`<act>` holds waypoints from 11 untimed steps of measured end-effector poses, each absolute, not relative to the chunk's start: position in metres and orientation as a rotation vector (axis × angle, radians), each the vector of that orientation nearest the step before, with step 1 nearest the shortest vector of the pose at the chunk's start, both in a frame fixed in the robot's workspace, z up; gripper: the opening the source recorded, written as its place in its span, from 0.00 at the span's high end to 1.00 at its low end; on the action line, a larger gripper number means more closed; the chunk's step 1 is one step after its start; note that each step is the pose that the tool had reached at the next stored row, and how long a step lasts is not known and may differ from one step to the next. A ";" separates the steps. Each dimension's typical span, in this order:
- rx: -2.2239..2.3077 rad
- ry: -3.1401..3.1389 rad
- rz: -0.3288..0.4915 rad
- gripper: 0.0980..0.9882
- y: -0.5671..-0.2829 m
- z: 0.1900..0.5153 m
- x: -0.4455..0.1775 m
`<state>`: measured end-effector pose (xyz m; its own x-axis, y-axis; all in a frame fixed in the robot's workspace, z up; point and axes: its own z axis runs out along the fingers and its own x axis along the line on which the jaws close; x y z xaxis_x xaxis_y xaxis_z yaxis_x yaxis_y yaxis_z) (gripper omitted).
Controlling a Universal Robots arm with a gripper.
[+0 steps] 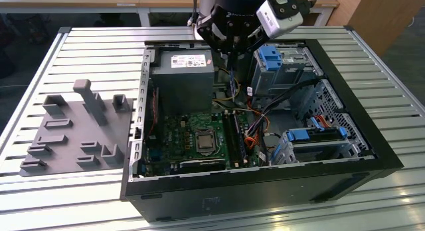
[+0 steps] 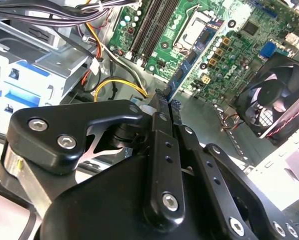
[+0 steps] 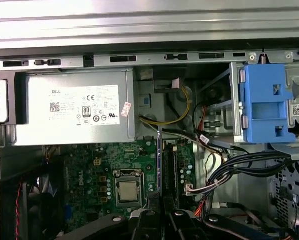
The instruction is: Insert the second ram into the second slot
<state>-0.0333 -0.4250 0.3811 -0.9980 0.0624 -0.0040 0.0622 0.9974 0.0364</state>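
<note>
- Observing the gripper hanging over the open computer case, above the gap between the grey power supply and the drive cage with its bright blue bracket.
- Finding the black fingers drawn tightly together, pinching the second ram between their tips, with no gap showing on either side of it in both wrist views.
- Recording the second ram as a thin, flat, dark blue stick presenting edge-on: a narrow blue strip in the second wrist view, a fine dark line in the first wrist view. Not making out its broad faces, so leaving any label unreported.
- Noting the stick being held in the air, reaching out from the fingertips toward the green motherboard and not touching it.
- Seeing its edge lining up just beside the black memory slots in the first wrist view, with the processor socket on its other side; not seated in any slot.
- Being unable to tell whether another stick is sitting in those slots.
- Logging black cable bundles and yellow wires lying near the slots, and a case fan at the board's edge.
- Noting a grey moulded fixture lying on the slatted metal table at the exterior view's left of the case, well apart from the gripper.
</note>
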 end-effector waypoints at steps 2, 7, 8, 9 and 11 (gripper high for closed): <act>0.098 3.135 0.057 0.96 -0.425 0.381 -0.033; 0.098 3.136 0.057 0.96 -0.425 0.379 -0.033; 0.098 3.136 0.057 0.96 -0.425 0.379 -0.033; 0.098 3.136 0.057 0.96 -0.425 0.379 -0.033; 0.098 3.136 0.057 0.96 -0.426 0.378 -0.033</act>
